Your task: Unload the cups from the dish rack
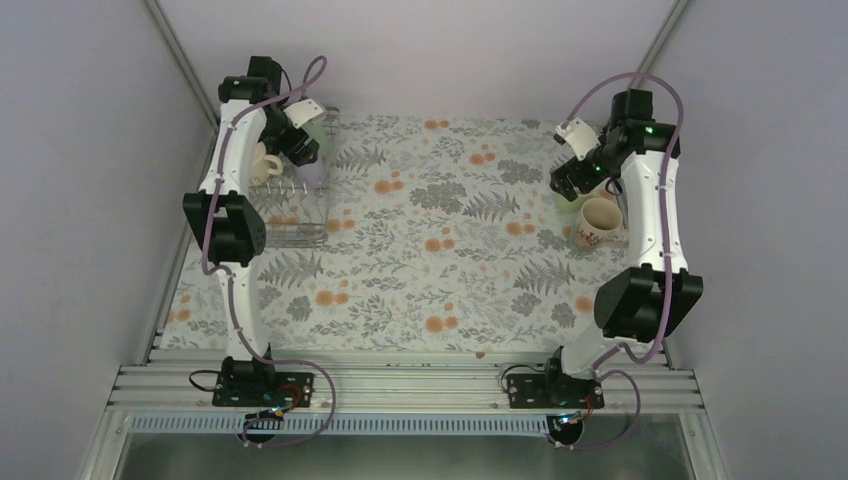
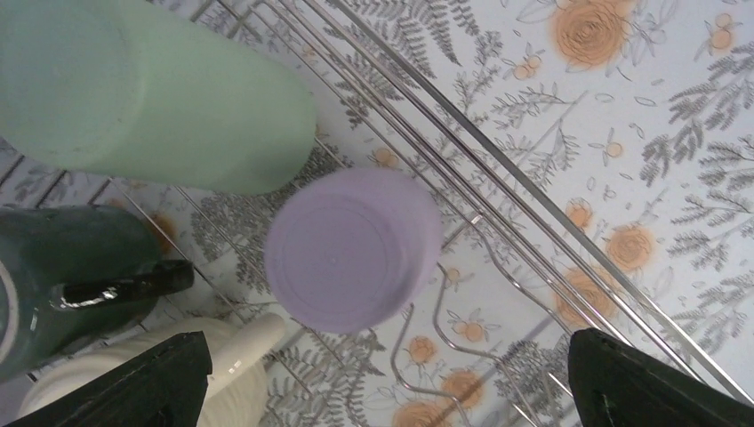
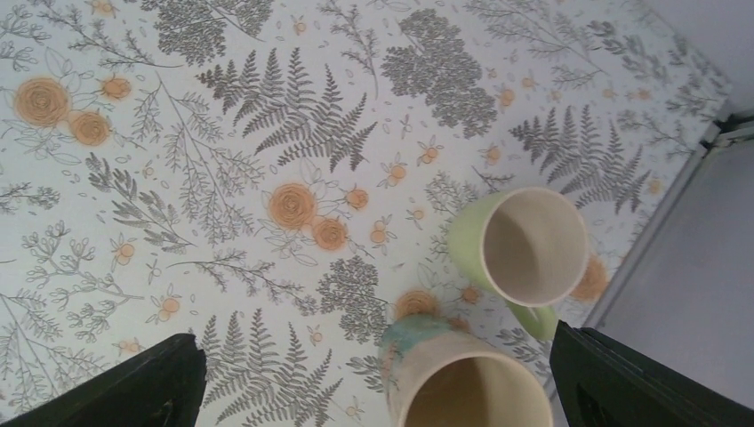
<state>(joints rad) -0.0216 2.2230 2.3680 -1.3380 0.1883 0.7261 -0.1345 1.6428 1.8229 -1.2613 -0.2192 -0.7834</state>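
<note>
Lilac tumbler (image 2: 353,251), upended in the dish rack (image 1: 300,225) at the far left of the table (image 1: 450,290), stands axis-vertical directly beneath and between the left fingers (image 2: 133,387), spread wide and empty; the right fingers (image 3: 133,382), likewise wide, hover well apart over two cups (image 3: 531,245).
</note>
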